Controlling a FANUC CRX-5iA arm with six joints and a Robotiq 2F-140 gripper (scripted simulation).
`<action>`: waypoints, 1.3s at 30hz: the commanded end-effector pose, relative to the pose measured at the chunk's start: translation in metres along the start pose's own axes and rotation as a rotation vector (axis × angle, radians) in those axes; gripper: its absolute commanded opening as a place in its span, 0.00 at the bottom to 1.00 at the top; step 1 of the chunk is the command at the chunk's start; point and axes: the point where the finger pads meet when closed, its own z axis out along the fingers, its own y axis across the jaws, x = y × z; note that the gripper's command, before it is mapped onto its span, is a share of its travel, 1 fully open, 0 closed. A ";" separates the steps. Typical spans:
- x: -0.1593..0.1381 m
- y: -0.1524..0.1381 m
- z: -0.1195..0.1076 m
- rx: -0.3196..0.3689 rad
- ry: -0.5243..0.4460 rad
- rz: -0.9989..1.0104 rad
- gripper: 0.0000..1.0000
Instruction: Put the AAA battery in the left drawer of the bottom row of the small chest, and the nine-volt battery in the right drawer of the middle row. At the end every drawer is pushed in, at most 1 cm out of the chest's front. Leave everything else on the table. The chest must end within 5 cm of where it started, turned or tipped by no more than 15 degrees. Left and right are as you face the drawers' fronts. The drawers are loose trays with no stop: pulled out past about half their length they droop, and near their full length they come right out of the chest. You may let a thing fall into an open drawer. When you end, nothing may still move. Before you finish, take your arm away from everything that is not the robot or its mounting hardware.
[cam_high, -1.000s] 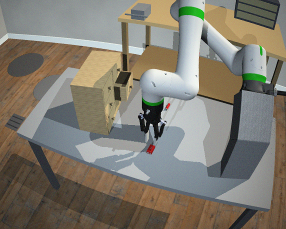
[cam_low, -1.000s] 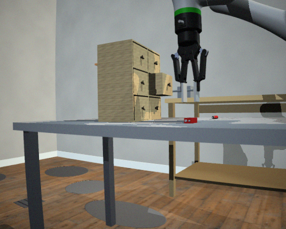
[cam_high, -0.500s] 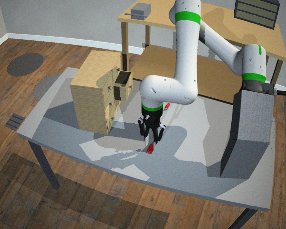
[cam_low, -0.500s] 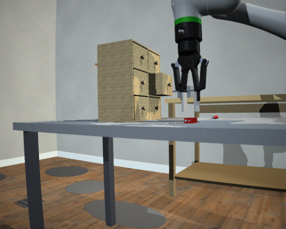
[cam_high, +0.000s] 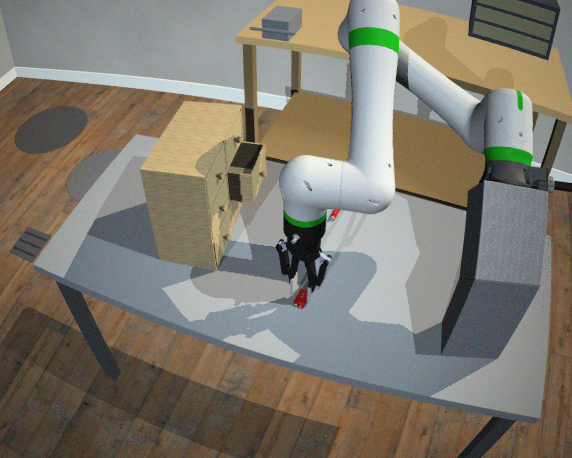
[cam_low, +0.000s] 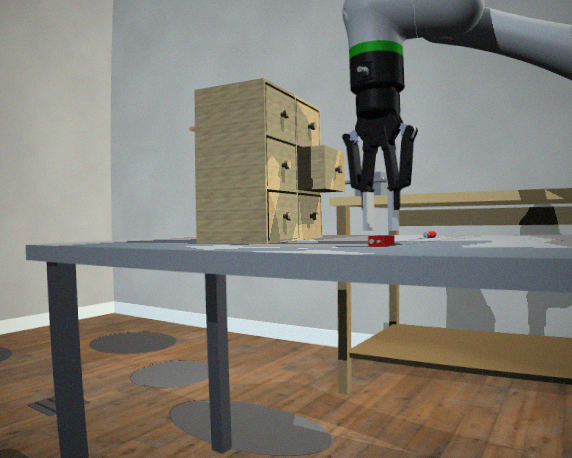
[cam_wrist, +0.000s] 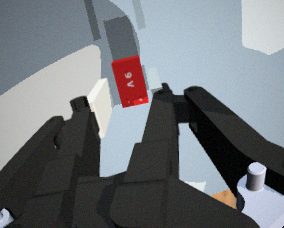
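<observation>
The nine-volt battery (cam_high: 300, 299) lies flat on the table (cam_high: 380, 345), at about 4 o'clock from the chest (cam_high: 190, 185). The hand (cam_low: 380, 220) is held partly open, empty, above it. The battery is judged rigid, light and smooth-sided; its long flat sides should be gripped

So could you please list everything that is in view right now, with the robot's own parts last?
Chest: one, light wood, left on the table; middle-right drawer pulled out, others in.
Nine-volt battery: one, red, on the table below the gripper.
AAA battery: one, red and silver, on the table further back.
Table: one, grey.
Pedestal: one, grey, right on the table.
Bench: one, wooden, behind.
Arm: one, white with green bands.
Gripper: one, black, partly open, holding nothing.
</observation>
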 end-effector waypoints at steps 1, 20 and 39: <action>0.000 0.000 0.000 0.000 0.000 0.000 0.26; 0.000 0.000 0.000 0.000 0.000 0.000 0.26; 0.000 0.000 0.025 0.000 0.000 0.000 0.26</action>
